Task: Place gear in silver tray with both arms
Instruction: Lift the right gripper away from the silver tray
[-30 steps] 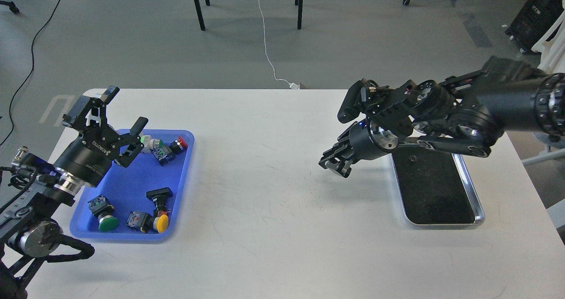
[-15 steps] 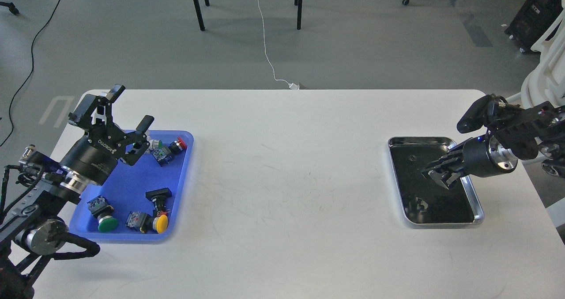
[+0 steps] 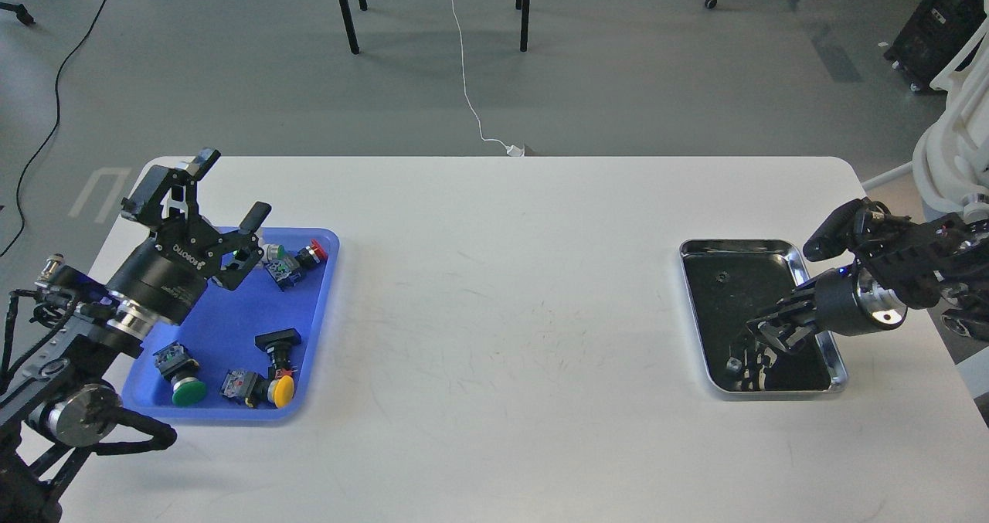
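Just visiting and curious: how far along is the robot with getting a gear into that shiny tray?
Possibly done: a small dark, gear-like piece lies in the silver tray at. In hand: the right end effector is low over the tray; its grip is unclear. Left: the left end effector hovers open over the blue tray.

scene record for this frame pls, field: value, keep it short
left gripper: open, empty, raised over blue tray's far end
right gripper: low over silver tray, open or shut unclear
silver tray: table's right side, small dark gear near its far end
blue tray: table's left side, holds pushbutton switches
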Available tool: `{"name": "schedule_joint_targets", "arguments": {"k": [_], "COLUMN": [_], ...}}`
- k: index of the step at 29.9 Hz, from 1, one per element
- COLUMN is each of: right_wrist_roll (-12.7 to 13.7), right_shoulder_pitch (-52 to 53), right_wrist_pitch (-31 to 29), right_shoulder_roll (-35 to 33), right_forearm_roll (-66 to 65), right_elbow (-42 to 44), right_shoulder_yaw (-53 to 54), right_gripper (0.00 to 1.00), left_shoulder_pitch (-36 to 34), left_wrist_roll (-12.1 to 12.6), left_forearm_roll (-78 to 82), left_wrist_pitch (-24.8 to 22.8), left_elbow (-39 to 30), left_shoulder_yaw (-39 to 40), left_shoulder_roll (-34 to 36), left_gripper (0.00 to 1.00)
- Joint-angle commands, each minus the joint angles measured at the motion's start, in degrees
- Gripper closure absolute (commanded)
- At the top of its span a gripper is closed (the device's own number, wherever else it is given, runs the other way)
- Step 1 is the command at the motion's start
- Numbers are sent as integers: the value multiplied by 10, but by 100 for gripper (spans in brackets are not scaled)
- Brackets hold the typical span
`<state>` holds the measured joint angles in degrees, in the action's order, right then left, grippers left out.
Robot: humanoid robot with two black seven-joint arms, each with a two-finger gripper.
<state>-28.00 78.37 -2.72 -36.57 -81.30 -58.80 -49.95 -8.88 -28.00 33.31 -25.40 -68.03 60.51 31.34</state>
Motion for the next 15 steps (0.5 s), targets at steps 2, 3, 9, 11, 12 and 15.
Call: {"name": "schedule_joint_targets", "arguments": {"k": [2,3,9,11,12,15], "right_wrist_roll": [0,0,0,0,0,0], "right_shoulder_pitch": [-5,-9,-14,-12,-13,-24], "right_wrist_pitch": [0,2,6,7,7,6], "right_shoulder_roll": [-1,-1,-7,-10,-15,-29], "right_forearm_roll": [1,2,17,26,38,122], "right_elbow": [0,0,-3,-4,-5,-14], "right_shoulder_yaw": [0,2,62,85,104,184], "right_gripper": [55,48,10,9,8,7], "left_shoulder_pitch": [0,0,2,3,3,4], "left_wrist_roll": [0,0,0,0,0,0], "left_forearm_roll": [0,1,1,1,1,2], "left_wrist_pitch": [0,0,0,0,0,0], "left_elbow": [0,0,0,0,0,0], "left_shoulder_yaw": [0,0,0,0,0,0], "left_shoulder_roll": [0,0,-2,-2,-1,-4], "left_gripper": [2,2,2,2,2,2]}}
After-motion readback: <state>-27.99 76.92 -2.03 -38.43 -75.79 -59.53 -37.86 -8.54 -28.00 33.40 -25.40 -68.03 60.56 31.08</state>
